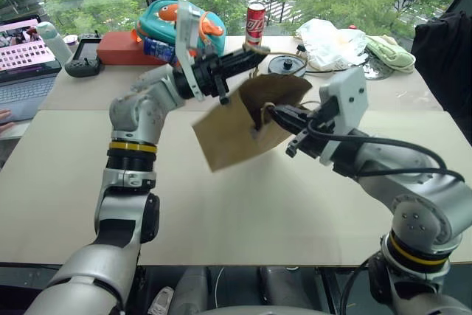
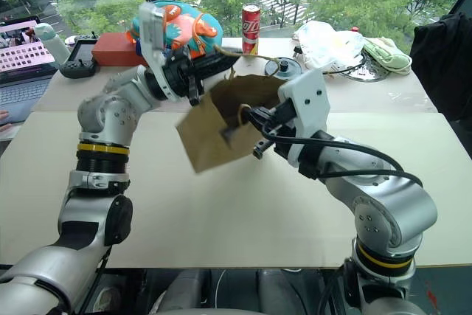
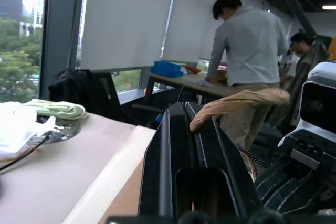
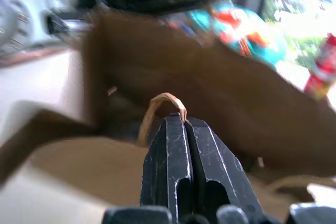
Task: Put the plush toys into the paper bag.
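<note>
The brown paper bag [image 1: 243, 127] is held up off the desk [image 1: 221, 204] between both arms, tilted, its mouth toward the right arm. The left hand [image 1: 254, 55] is clamped together on one tan cord handle [image 3: 236, 106] at the bag's upper edge; the right hand [image 1: 271, 113] is pinched shut on the other handle [image 4: 160, 109]. No plush toys can be made out; whether they lie inside cannot be told. If the handles are pulled apart too hard, a cord could be torn from the paper; if the tilt is increased, anything inside could be spilled onto the desk.
</note>
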Robot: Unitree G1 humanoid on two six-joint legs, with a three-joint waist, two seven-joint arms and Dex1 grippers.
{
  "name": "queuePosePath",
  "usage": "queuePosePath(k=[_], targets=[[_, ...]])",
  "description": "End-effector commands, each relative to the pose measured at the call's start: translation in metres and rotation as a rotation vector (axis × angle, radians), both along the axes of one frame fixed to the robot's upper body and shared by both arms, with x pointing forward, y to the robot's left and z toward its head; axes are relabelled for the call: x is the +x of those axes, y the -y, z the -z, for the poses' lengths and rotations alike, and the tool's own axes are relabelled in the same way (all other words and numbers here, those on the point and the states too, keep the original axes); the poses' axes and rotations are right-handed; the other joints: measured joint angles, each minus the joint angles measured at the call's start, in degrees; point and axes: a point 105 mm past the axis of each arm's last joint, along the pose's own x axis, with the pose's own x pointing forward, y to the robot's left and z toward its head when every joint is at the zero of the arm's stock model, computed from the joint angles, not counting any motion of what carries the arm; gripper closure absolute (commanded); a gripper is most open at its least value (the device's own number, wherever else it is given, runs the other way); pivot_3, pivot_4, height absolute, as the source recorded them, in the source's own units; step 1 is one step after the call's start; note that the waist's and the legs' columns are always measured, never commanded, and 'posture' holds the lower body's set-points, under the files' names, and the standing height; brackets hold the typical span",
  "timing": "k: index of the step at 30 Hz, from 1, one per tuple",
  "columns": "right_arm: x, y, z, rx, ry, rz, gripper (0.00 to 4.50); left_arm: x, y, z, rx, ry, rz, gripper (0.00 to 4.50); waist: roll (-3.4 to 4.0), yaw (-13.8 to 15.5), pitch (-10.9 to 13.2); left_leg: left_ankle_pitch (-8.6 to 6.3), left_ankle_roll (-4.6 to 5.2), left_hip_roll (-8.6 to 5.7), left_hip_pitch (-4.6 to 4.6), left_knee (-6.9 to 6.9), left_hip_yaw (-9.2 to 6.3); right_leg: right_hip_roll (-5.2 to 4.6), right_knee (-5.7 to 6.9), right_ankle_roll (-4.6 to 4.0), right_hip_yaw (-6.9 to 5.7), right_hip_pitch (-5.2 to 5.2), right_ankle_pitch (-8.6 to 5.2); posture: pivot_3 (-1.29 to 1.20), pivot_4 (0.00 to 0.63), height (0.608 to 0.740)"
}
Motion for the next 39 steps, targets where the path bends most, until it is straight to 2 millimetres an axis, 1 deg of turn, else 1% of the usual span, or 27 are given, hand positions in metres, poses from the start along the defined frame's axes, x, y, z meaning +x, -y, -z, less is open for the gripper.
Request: queuePosePath(k=[1, 4, 6, 9, 11, 16, 17, 18, 20, 21, 22, 25, 28, 30, 32, 33, 34, 35, 36, 38, 39], targets=[[-0.003, -0.002, -0.014, 0.006, 0.049, 0.002, 4.43, 0.001, -0.002, 0.012, 0.037, -0.003, 0.027, 4.50, 0.00, 0.2, 0.0, 0.00, 0.00, 0.00, -0.01, 0.00, 0.00, 0.00, -0.01, 0.00, 0.00, 0.00, 0.00, 0.00, 0.150, 0.739], [-0.001, -0.002, -0.015, -0.007, 0.052, 0.008, 4.43, 0.007, -0.007, 0.031, 0.081, -0.034, 0.029, 4.50, 0.00, 0.2, 0.0, 0.00, 0.00, -0.03, -0.05, 0.01, 0.01, -0.03, -0.02, -0.01, 0.01, -0.03, 0.01, 0.00, 0.150, 0.739], [0.000, -0.001, -0.017, -0.007, 0.052, 0.017, 4.43, 0.011, -0.009, 0.037, 0.091, -0.051, 0.020, 4.50, 0.00, 0.2, 0.0, 0.00, 0.00, -0.03, -0.05, 0.00, 0.01, -0.02, -0.02, -0.01, 0.00, -0.04, 0.01, 0.00, 0.150, 0.739], [0.001, 0.001, -0.017, -0.014, 0.051, 0.028, 4.43, 0.013, -0.011, 0.041, 0.089, -0.056, 0.020, 4.50, 0.00, 0.2, 0.0, 0.00, 0.00, -0.02, -0.06, -0.01, 0.01, -0.02, -0.03, -0.01, 0.00, -0.06, 0.01, 0.00, 0.150, 0.739], [0.002, 0.007, -0.015, -0.037, 0.047, 0.052, 4.43, 0.013, -0.010, 0.041, 0.090, -0.057, 0.025, 4.50, 0.00, 0.2, 0.0, 0.00, 0.00, -0.02, -0.08, -0.01, 0.01, -0.02, -0.03, -0.01, 0.00, -0.06, 0.01, 0.00, 0.150, 0.739], [0.000, 0.019, -0.006, -0.109, 0.016, 0.088, 4.43, 0.015, -0.011, 0.049, 0.113, -0.059, 0.014, 4.50, 0.00, 0.3, 0.0, 0.00, 0.00, -0.02, -0.09, -0.01, 0.02, -0.03, -0.05, -0.01, 0.00, -0.06, 0.01, 0.00, 0.150, 0.739], [-0.001, 0.020, -0.004, -0.122, 0.007, 0.087, 4.43, 0.016, -0.012, 0.051, 0.119, -0.056, 0.008, 4.50, 0.00, 0.3, 0.0, 0.00, 0.00, -0.02, -0.09, -0.01, 0.02, -0.03, -0.04, -0.01, 0.00, -0.06, 0.01, 0.00, 0.150, 0.739], [-0.001, 0.021, 0.003, -0.149, -0.022, 0.094, 4.43, 0.017, -0.012, 0.055, 0.129, -0.056, -0.004, 4.50, 0.00, 0.3, 0.0, 0.00, 0.00, -0.02, -0.09, -0.01, 0.02, -0.03, -0.06, -0.01, 0.00, -0.06, 0.01, 0.00, 0.150, 0.739], [0.001, 0.022, 0.033, -0.227, -0.140, 0.114, 4.43, 0.017, -0.012, 0.064, 0.163, -0.043, -0.012, 4.50, 0.00, 0.2, 0.0, 0.00, 0.00, -0.02, -0.09, -0.01, 0.02, -0.02, -0.05, -0.01, 0.01, -0.06, 0.01, 0.00, 0.150, 0.739], [0.001, 0.022, 0.044, -0.256, -0.182, 0.120, 4.43, 0.017, -0.011, 0.067, 0.176, -0.039, -0.015, 4.50, 0.00, 0.2, 0.0, 0.00, 0.00, -0.02, -0.07, -0.02, 0.02, -0.02, -0.05, -0.01, 0.01, -0.04, 0.01, 0.00, 0.150, 0.739], [0.000, 0.019, 0.052, -0.275, -0.204, 0.112, 4.43, 0.017, -0.010, 0.071, 0.191, -0.033, -0.019, 4.50, 0.00, 0.2, 0.0, 0.00, 0.00, -0.01, -0.07, -0.03, 0.02, -0.02, -0.05, -0.01, 0.01, -0.05, 0.01, 0.00, 0.150, 0.739], [-0.001, 0.013, 0.057, -0.287, -0.221, 0.093, 4.43, 0.017, -0.007, 0.079, 0.229, -0.009, -0.024, 4.50, 0.00, 0.1, 0.0, 0.00, 0.00, -0.01, -0.09, -0.03, 0.05, -0.02, -0.02, -0.02, 0.05, -0.10, 0.01, 0.00, 0.150, 0.739], [0.003, 0.012, 0.055, -0.281, -0.221, 0.105, 4.43, 0.018, -0.005, 0.086, 0.260, -0.002, -0.026, 4.50, 0.00, 0.2, 0.0, 0.00, 0.00, -0.02, -0.08, 0.02, 0.05, -0.02, -0.02, -0.01, 0.04, -0.07, 0.01, 0.00, 0.150, 0.739], [0.006, 0.012, 0.052, -0.271, -0.214, 0.116, 4.43, 0.018, -0.005, 0.086, 0.265, 0.000, -0.026, 4.50, 0.00, 0.2, 0.0, 0.00, 0.00, -0.02, -0.08, 0.03, 0.05, -0.02, -0.04, -0.01, 0.04, -0.05, 0.00, 0.00, 0.150, 0.739], [0.011, 0.014, 0.046, -0.248, -0.194, 0.138, 3.87, 0.019, -0.007, 0.083, 0.255, -0.012, -0.027, 3.92, 0.00, 0.2, 0.0, 0.00, 0.00, -0.02, -0.08, 0.02, 0.05, -0.02, -0.04, -0.01, 0.03, -0.05, 0.00, 0.00, 0.150, 0.739], [0.012, 0.016, 0.044, -0.239, -0.187, 0.143, 3.69, 0.019, -0.009, 0.081, 0.245, -0.026, -0.025, 3.77, 0.00, 0.2, 0.0, 0.00, 0.00, -0.02, -0.08, 0.02, 0.05, -0.02, -0.04, -0.01, 0.03, -0.06, 0.00, 0.00, 0.150, 0.739], [0.012, 0.017, 0.041, -0.234, -0.178, 0.144, 3.33, 0.019, -0.011, 0.078, 0.231, -0.048, -0.019, 3.38, 0.00, 0.2, 0.0, 0.00, 0.00, -0.01, -0.09, 0.02, 0.05, -0.02, -0.04, -0.01, 0.03, -0.06, 0.00, 0.00, 0.150, 0.739], [0.012, 0.019, 0.037, -0.227, -0.169, 0.144, 3.12, 0.019, -0.013, 0.074, 0.215, -0.067, -0.014, 3.14, 0.00, 0.2, 0.0, 0.00, 0.00, -0.02, -0.09, 0.02, 0.05, -0.02, -0.04, -0.01, 0.03, -0.07, 0.00, 0.00, 0.150, 0.739], [0.011, 0.021, 0.032, -0.217, -0.158, 0.142, 2.59, 0.020, -0.016, 0.069, 0.200, -0.084, -0.018, 2.64, 0.00, 0.2, 0.0, 0.00, 0.00, -0.01, -0.09, 0.01, 0.05, -0.02, -0.04, -0.01, 0.03, -0.07, 0.00, 0.00, 0.150, 0.739], [0.010, 0.026, 0.022, -0.203, -0.134, 0.138, 2.07, 0.020, -0.021, 0.059, 0.167, -0.115, -0.018, 2.20, 0.00, 0.2, 0.0, 0.00, 0.01, -0.01, -0.11, 0.01, 0.04, -0.02, -0.04, -0.01, 0.02, -0.08, 0.00, 0.00, 0.150, 0.739], [0.010, 0.028, 0.018, -0.196, -0.124, 0.138, 1.67, 0.019, -0.023, 0.054, 0.153, -0.126, -0.012, 1.75, -0.01, 0.2, 0.0, 0.00, 0.01, -0.01, -0.12, 0.01, 0.04, -0.02, -0.04, -0.01, 0.02, -0.08, 0.00, 0.00, 0.150, 0.739]])
